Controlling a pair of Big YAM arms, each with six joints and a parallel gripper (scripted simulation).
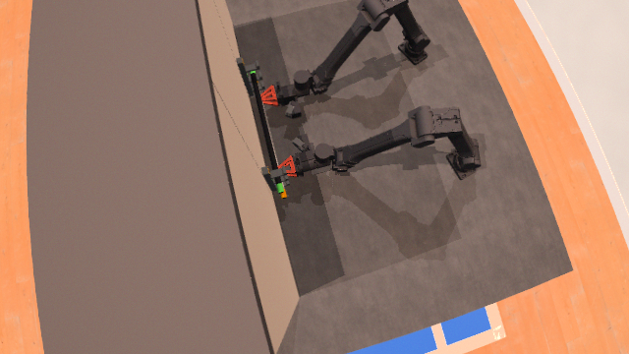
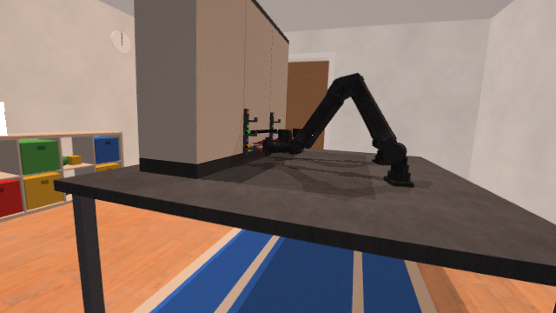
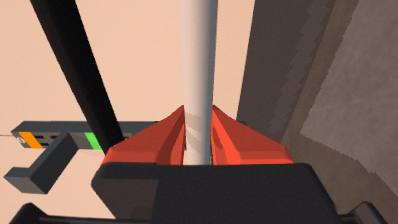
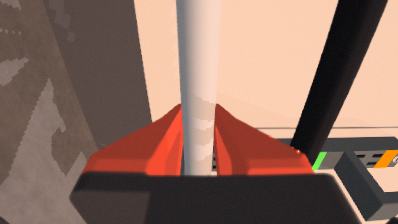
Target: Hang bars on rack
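Observation:
A black bar [image 1: 264,120] [image 2: 264,131] [image 3: 82,70] [image 4: 337,75] with green ends lies on the middle rack arms, under the green labels [image 3: 93,141] [image 4: 319,160]. A pale metal bar [image 3: 199,60] [image 4: 199,55] is lower; its orange end [image 1: 283,195] [image 2: 248,146] shows near the blue-labelled lowest arms. Whether it touches those arms is hidden. My left gripper [image 1: 282,168] [image 3: 198,111] is shut on the pale bar near one upright. My right gripper [image 1: 263,97] [image 4: 198,112] is shut on it near the other upright.
Rack uprights [image 2: 246,117] [image 2: 272,121] stand against the beige wall [image 2: 221,87]. Their top arms, under orange labels [image 3: 31,140] [image 4: 386,159], hold no bar and stick out above the black bar. The table top [image 2: 339,191] is below both grippers.

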